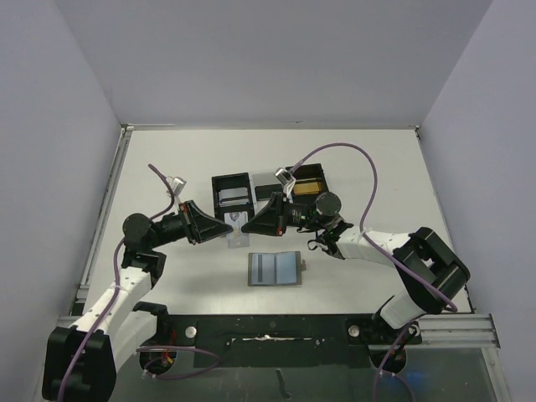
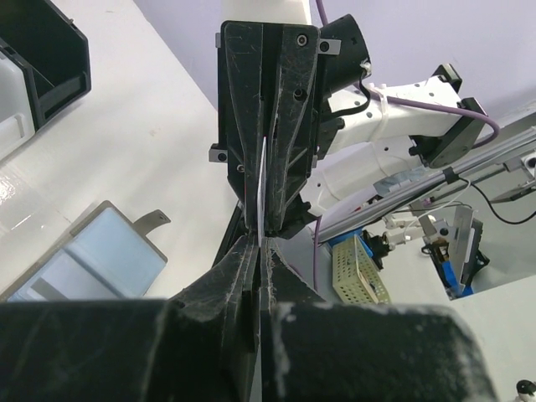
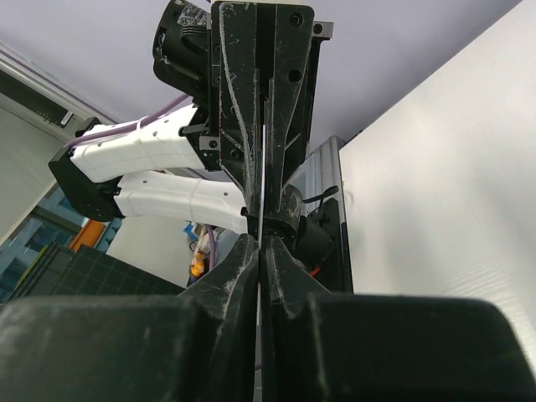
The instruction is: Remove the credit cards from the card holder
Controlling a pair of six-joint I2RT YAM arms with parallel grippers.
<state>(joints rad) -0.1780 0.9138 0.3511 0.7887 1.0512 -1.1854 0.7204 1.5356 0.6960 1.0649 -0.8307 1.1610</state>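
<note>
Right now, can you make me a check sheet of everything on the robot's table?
Surface: white table, smooth and flat.
Job's things: wallet lies open and flat; one card is held between the two grippers.
Clutter: black tray behind the grippers, with something white in its left box and something gold in its right box.
Grippers: left gripper and right gripper both pinch the card.
Cables: purple cables loop over both arms, clear of the wallet.
Surroundings: plain grey walls on three sides.
</note>
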